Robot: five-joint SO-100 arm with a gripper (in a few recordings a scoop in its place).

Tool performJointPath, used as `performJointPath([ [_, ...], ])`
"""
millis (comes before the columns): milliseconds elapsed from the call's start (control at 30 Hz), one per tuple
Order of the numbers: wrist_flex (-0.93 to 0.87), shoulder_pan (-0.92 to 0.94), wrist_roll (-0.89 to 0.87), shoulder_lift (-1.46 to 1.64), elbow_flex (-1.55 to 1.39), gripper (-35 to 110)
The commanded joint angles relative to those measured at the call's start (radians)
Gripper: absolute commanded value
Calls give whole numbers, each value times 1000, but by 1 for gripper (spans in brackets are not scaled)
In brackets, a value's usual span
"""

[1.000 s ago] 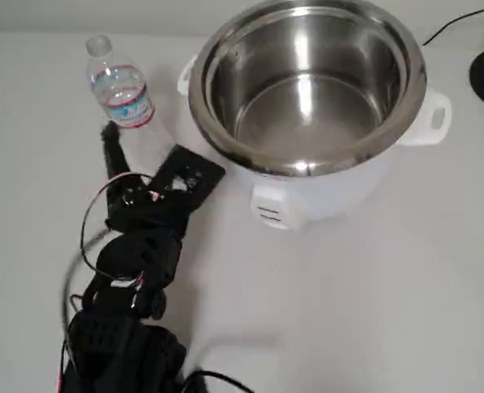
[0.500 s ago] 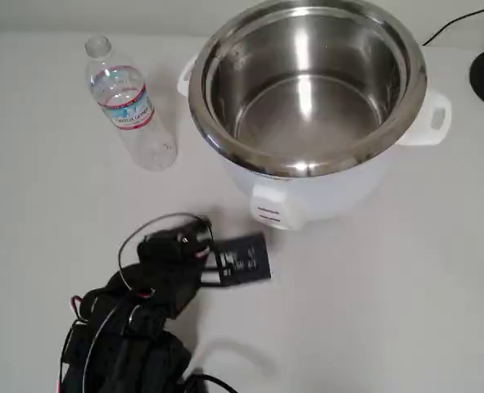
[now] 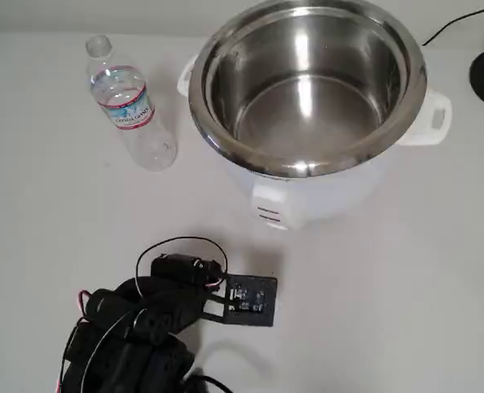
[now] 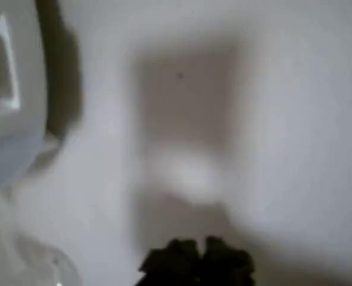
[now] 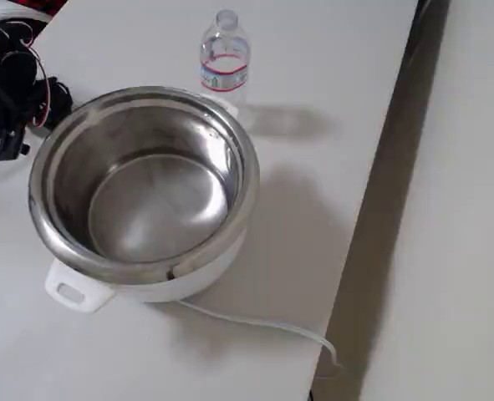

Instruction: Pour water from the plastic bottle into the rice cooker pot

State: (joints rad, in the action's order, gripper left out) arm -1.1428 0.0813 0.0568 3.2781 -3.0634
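The white desk (image 3: 405,278) carries everything. The largest thing on it, the rice cooker pot (image 3: 307,90), is set upright with its wide steel mouth open to the ceiling, which suits pouring from above; its inside looks dry. The black arm (image 3: 135,336) is folded low at the lower left of the overhead view, well apart from both task things, so nothing is being carried. The bottle (image 3: 131,106) stands upright and capless near the cooker's left side in that view, within the arm's likely reach, and the pour is judged likely over. The claw (image 4: 196,262) appears as a dark blur at the bottom of the wrist view; it is closed. The fixed view adds the cooker's white cord (image 5: 255,322) trailing off the desk edge, and the bottle's red-edged label (image 5: 224,71) seen sideways.
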Motion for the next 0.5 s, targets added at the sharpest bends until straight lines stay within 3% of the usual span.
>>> performJointPath([
  [0,-5,2,2,9,58,0],
  [467,-5,0,3,9,58,0],
])
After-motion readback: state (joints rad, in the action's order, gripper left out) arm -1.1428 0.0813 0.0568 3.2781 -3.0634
